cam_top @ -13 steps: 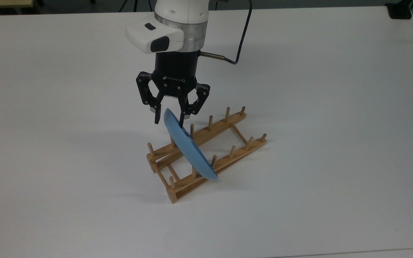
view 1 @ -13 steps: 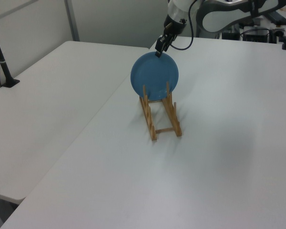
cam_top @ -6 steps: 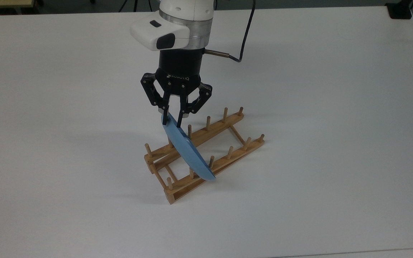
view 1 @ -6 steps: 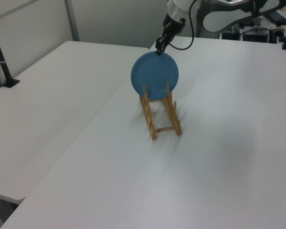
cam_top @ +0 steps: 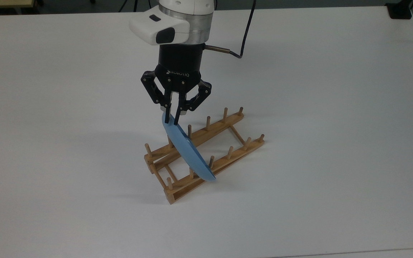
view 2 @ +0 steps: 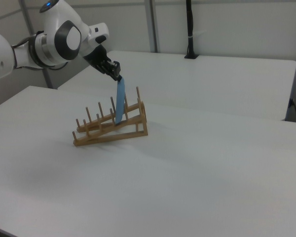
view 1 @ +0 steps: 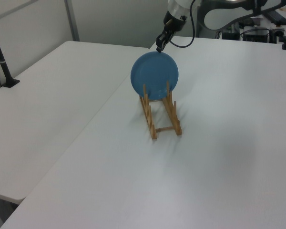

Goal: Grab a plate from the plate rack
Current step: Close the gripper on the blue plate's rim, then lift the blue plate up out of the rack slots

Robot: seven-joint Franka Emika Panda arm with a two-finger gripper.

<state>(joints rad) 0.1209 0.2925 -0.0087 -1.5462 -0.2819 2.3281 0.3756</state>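
1. The gripper hangs from the white arm with its two black fingers drawn close together, pinching the top rim of the plate.
2. The plate is light blue and stands on edge in the plate rack, leaning a little and not lifted clear: in the top view its lower edge sits among the pegs near the rack's end that lies toward the table's front edge.
3. In the left view the plate faces the camera as a full disc, and two upright pegs of the plate rack stand in front of its lower part.
4. In the right view the plate appears as a thin blue strip, with the gripper at its upper end and the plate rack beneath.
5. The rack rests on the white table, roughly at its middle, set at a slant to the table's edges in the top view.
6. A black cable runs from the wrist toward the table's far edge.
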